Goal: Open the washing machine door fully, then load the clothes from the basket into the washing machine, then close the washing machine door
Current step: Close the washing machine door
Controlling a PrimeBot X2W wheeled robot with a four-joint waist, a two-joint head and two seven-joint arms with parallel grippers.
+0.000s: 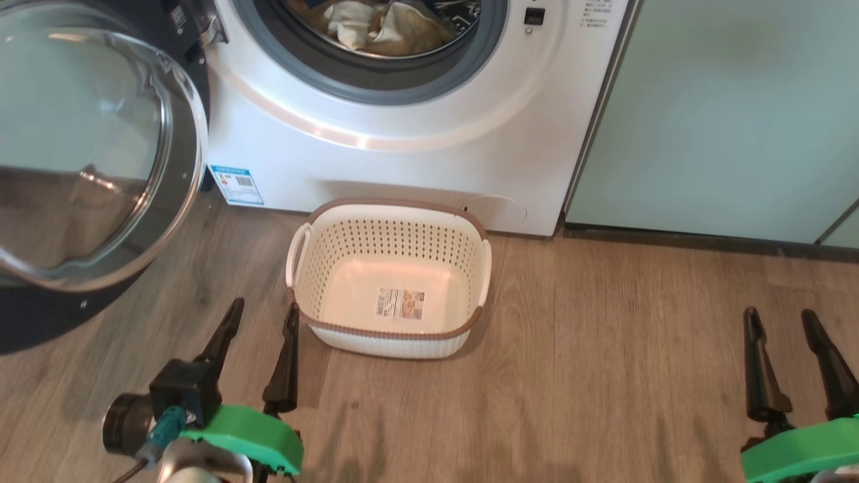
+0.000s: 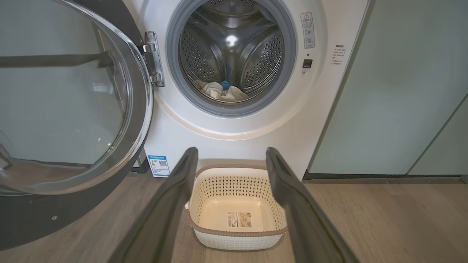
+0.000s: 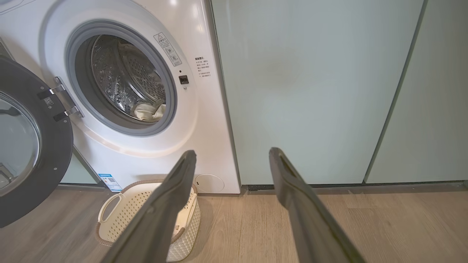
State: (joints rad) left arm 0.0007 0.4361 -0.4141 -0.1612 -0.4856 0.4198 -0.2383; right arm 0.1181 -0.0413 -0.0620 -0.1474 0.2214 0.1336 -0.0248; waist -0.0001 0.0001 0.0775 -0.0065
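The washing machine (image 1: 416,147) (image 2: 256,131) (image 3: 204,153) stands with its door (image 1: 94,161) (image 2: 69,106) (image 3: 29,142) swung wide open to the left. White and tan clothes (image 1: 382,30) (image 2: 219,93) (image 3: 148,111) lie inside the drum. On the floor before the machine sits the cream basket (image 1: 389,275) (image 2: 237,208) (image 3: 120,215), with nothing in it but its label. My left gripper (image 1: 263,315) (image 2: 231,153) is open, low and just left of the basket. My right gripper (image 1: 780,320) (image 3: 232,155) is open, well to the right of the basket, above bare floor.
Pale mint-green cabinet panels (image 1: 725,114) (image 3: 310,91) stand right of the machine. The open door juts out over the wood floor (image 1: 604,376) at the left. A blue sticker (image 1: 236,184) and a round service flap (image 1: 500,209) mark the machine's lower front.
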